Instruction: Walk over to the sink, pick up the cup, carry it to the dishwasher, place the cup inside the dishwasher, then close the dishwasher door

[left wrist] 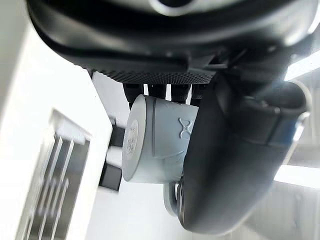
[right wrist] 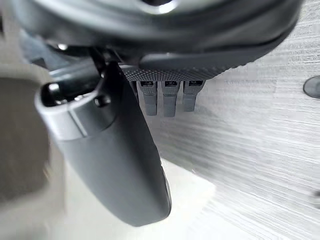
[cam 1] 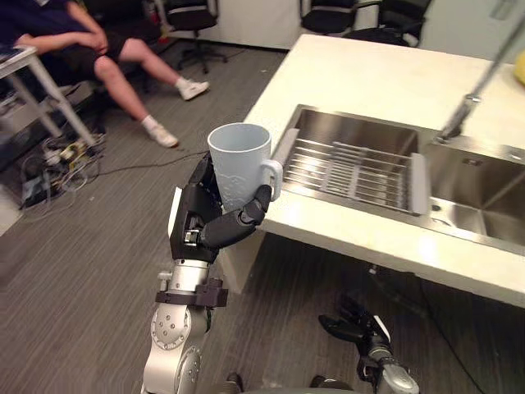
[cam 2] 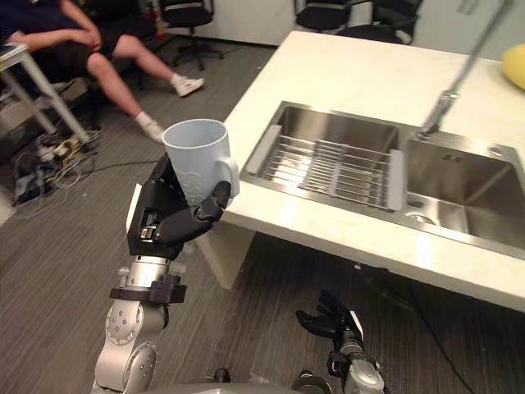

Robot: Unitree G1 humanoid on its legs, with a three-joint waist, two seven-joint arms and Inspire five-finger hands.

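A pale blue cup (cam 1: 239,164) with a side handle stands upright in my left hand (cam 1: 205,217), raised well above the counter top, beside its near left corner. The thumb (left wrist: 235,165) curls round the cup's body (left wrist: 155,140) and the fingers wrap its far side, so the hand is shut on it. The cup (cam 2: 197,160) looks empty and hangs clear of the counter edge. Down low by the floor, my right hand (cam 1: 357,324) hangs with relaxed, straight fingers and holds nothing; the right wrist view has its thumb (right wrist: 115,155) over grey floor.
A steel double sink (cam 1: 361,131) with a wire rack (cam 1: 353,168) is set in the pale counter, with a faucet (cam 1: 472,90) behind. A person (cam 1: 123,53) sits at the far left beside a table leg and floor cables (cam 1: 57,164). Office chairs (cam 1: 193,16) stand behind.
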